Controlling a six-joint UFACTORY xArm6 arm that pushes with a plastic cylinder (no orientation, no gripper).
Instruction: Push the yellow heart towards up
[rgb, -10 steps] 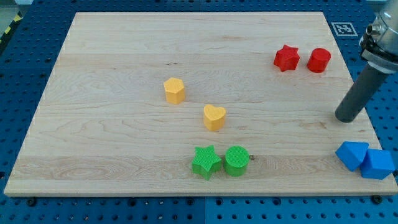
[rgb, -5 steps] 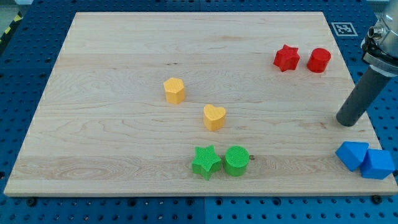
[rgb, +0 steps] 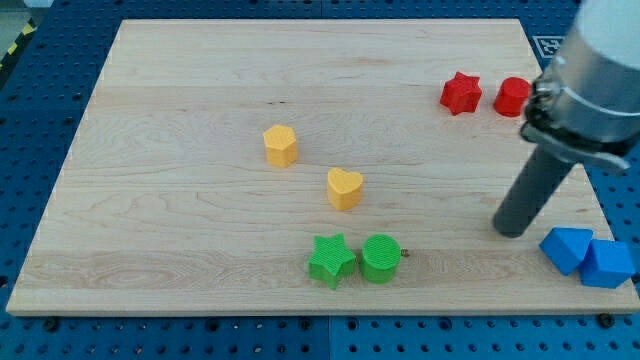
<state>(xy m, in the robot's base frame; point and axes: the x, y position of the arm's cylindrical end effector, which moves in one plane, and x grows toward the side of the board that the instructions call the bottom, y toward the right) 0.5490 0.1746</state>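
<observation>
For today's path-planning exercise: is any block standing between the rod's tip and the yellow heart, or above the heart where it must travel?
No: between my tip and the yellow heart lies bare board, and nothing stands straight above the heart.

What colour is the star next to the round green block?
Green star, seen in the camera view.

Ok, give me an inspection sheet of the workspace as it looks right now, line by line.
Surface: wooden board on a blue perforated table.
Job's things: yellow heart near the board's middle, touching nothing.
Clutter: yellow hexagonal block; green star beside green cylinder; red star; red cylinder, partly hidden by the arm; two blue blocks touching at the board's lower right edge.
Pincer: none; my tip is far to the view's right of the heart, just left of the blue blocks.
Cables: nothing seen.
Surroundings: printed marker tag at upper right.
</observation>
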